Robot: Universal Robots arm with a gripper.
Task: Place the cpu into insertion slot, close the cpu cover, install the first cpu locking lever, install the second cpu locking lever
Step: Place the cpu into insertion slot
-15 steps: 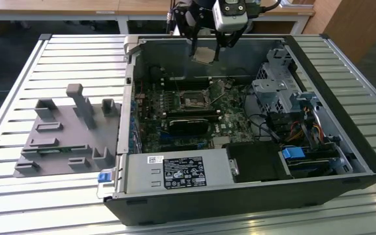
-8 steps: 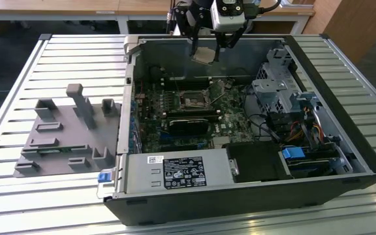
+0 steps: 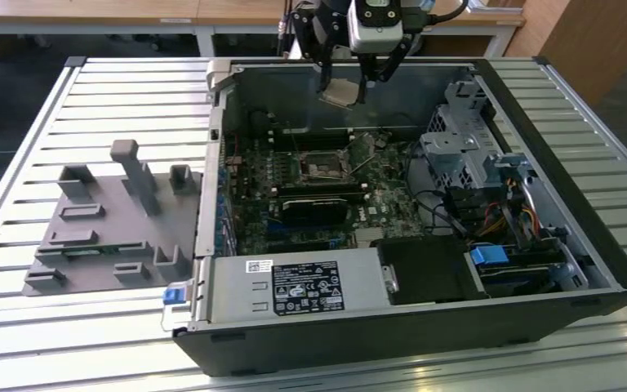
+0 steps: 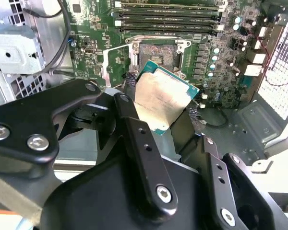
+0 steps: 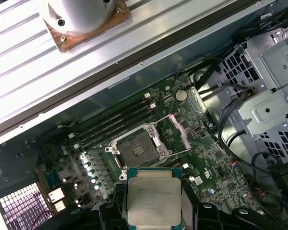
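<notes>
the pincer [image 3: 346, 86] clamps the cpu [image 5: 152, 195] by its edges above the open insertion slot [image 5: 137, 148], probably to keep its underside free.

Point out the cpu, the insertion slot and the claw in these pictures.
the cpu [image 5: 153, 196]: first wrist view, middle of its grey metal top.
the insertion slot [image 5: 136, 149]: first wrist view, its dark centre.
the claw [image 3: 346, 87]: exterior view, midway between its fingertips, which grip the cpu.
</notes>
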